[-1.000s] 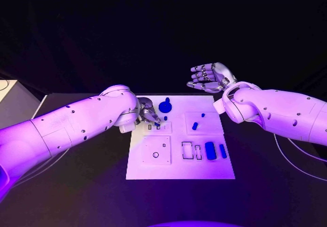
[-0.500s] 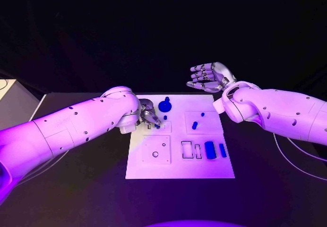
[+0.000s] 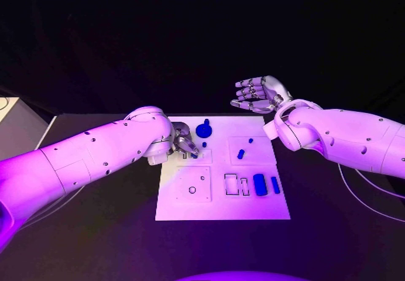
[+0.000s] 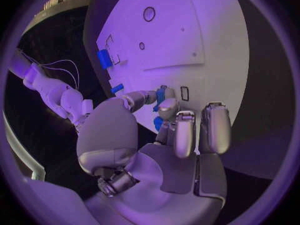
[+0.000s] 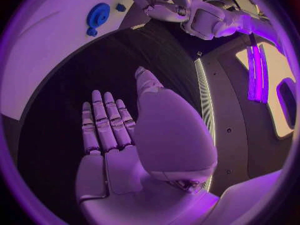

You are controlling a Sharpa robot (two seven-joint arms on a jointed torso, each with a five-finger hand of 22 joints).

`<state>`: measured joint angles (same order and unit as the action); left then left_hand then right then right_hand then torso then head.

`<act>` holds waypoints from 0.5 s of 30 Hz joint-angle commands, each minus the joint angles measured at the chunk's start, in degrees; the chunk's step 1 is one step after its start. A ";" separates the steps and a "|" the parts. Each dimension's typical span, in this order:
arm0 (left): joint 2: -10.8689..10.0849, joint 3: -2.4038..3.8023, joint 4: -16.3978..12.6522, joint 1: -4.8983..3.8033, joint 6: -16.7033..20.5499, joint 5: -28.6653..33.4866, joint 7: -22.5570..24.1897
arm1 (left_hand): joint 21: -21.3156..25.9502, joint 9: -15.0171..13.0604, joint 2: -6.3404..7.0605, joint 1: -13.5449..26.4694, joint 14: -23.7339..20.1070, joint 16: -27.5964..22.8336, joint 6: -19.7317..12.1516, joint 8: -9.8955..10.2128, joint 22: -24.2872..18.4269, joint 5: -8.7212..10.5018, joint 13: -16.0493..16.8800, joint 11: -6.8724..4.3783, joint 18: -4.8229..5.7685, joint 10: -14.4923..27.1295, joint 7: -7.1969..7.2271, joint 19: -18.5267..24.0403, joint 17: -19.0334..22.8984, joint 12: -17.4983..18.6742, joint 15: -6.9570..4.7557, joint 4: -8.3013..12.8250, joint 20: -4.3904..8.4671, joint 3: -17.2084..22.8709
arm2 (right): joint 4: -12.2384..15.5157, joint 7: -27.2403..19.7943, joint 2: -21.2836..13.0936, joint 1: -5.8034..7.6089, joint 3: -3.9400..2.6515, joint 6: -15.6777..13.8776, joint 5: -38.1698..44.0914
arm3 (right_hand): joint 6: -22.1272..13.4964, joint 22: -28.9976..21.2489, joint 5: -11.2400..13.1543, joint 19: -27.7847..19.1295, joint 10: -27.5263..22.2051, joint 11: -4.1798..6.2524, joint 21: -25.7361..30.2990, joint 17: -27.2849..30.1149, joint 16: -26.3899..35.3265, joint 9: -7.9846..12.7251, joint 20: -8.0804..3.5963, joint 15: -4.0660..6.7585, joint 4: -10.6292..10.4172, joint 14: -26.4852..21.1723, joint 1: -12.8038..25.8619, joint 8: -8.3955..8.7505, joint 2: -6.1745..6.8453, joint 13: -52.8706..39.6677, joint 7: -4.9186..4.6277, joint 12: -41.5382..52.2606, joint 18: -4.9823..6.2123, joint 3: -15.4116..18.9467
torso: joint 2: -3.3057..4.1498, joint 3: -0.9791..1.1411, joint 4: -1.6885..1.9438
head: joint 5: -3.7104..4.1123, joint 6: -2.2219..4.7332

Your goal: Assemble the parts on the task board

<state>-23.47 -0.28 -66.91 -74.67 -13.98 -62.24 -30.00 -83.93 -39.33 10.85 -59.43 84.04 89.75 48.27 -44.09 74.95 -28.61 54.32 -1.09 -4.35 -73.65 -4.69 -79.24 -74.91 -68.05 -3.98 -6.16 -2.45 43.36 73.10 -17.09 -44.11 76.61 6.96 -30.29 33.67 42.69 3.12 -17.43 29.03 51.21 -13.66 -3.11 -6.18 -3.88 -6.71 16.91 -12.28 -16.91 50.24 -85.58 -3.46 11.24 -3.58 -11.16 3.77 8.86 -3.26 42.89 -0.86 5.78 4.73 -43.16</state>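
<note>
I see left hand (image 3: 181, 145) low over white board's (image 3: 223, 208) far-left part, fingers (image 4: 164, 106) pinching small blue part (image 4: 160, 94) just above small slots there. Right hand (image 3: 260, 95) raised beyond board's far edge, well apart from it, fingers (image 5: 103, 122) spread, holding nothing. On board: round blue part (image 3: 203, 130) near far edge, short blue peg (image 3: 242, 154) mid-right, 2 blue bars (image 3: 267, 185) near right edge. Board lies mid black worktop (image 3: 337, 234).

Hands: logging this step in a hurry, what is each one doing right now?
Left hand: pinches a small blue part over the task board.
Right hand: open, holds nothing, raised off the board.
</note>
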 commanded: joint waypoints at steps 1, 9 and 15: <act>0.01 -0.09 -0.06 0.12 -2.02 -0.38 -0.04 | -0.18 -4.64 -0.70 -0.18 5.96 0.25 1.76 -0.09 0.05 -0.42 -0.01 -0.02 0.84 -0.44 1.48 -0.39 -15.09 -0.04 -0.28 9.47 0.15 9.23 | 0.07 -0.27 0.01 -0.02 -0.01 0.85 0.24 | 0.43 -0.08 -0.27 -0.27 0.47 0.02 0.30 0.08 0.24 0.07 -0.20 0.19 0.09 -0.41 0.37 -0.25 -0.43 -0.02 -5.51 -0.21 -0.56 -0.29 | -0.04 0.00 0.03 | -0.03 -0.06; -0.14 -0.12 -0.15 0.13 -3.06 -0.35 -0.11 | -0.21 -4.65 -0.76 -0.22 5.96 0.25 1.78 -0.09 0.14 -0.50 -0.13 -0.04 0.87 -0.39 1.50 -0.46 -15.09 0.04 -0.29 9.50 0.17 9.28 | 0.17 -0.18 -0.05 -0.02 -0.01 0.98 0.24 | 0.43 -0.08 -0.27 -0.27 0.47 0.02 0.30 0.08 0.24 0.07 -0.20 0.19 0.09 -0.41 0.37 -0.25 -0.43 -0.02 -5.51 -0.21 -0.56 -0.29 | 0.04 0.04 -0.06 | -0.15 -0.13; -0.24 -0.12 -0.24 0.14 -2.98 -0.72 -0.15 | -0.21 -4.65 -0.76 -0.22 5.96 0.25 1.78 -0.09 0.14 -0.50 -0.13 -0.04 0.87 -0.39 1.50 -0.46 -15.09 0.04 -0.29 9.50 0.17 9.28 | 0.43 -0.07 -0.15 -0.03 -0.01 1.04 0.23 | 0.52 -0.10 -0.30 -0.38 0.48 0.02 0.28 0.13 0.22 0.08 -0.20 0.18 0.10 -0.45 0.42 -0.25 -0.51 -0.02 -5.51 -0.22 -0.55 -0.35 | 0.06 0.01 0.00 | -0.13 -0.18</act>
<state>-23.69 -0.32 -67.04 -74.67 -15.30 -62.45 -30.03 -83.93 -41.77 10.85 -59.43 84.04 89.75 48.27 -43.93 74.94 -28.84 54.26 -1.08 -4.34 -73.64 -4.69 -79.44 -74.91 -68.05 -3.97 -6.16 -2.25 43.37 73.35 -16.94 -44.24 76.60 6.96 -30.13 33.67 42.69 3.06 -17.43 29.03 51.21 -13.66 -3.11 -6.10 -3.88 -6.72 16.91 -12.07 -16.91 50.03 -85.27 -3.46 10.93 -3.58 -11.16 3.78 8.87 -3.26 42.91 -0.83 5.74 4.58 -43.30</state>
